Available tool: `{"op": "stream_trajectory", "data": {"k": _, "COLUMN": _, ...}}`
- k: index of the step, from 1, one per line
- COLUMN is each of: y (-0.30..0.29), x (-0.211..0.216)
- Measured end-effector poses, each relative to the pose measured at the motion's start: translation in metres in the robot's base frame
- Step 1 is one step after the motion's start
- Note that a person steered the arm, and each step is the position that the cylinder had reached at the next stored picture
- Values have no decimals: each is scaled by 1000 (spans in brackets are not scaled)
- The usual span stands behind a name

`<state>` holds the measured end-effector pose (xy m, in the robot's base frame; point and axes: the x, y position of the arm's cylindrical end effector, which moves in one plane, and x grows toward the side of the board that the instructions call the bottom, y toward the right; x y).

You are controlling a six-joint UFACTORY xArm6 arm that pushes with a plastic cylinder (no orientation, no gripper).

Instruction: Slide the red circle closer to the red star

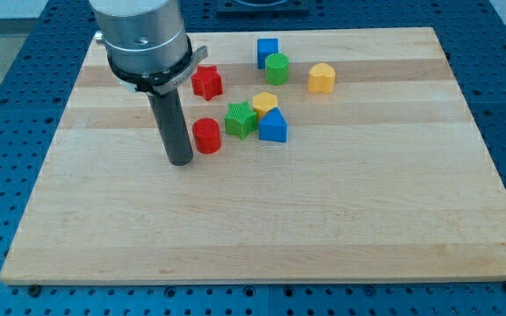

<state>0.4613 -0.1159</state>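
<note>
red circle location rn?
The red circle sits left of centre on the board, just right of my tip, left of the green star, and below the red star.

On the wooden desk I see a green star-like block touching a yellow block, with a blue block just beside them. Toward the view's top, a blue cube touches a green cylinder; another yellow block sits apart, rightward.
</note>
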Motion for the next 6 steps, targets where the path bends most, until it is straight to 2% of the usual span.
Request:
{"op": "stream_trajectory", "data": {"k": 2, "y": 32, "x": 7}}
{"op": "stream_trajectory", "data": {"k": 6, "y": 31, "x": -44}}
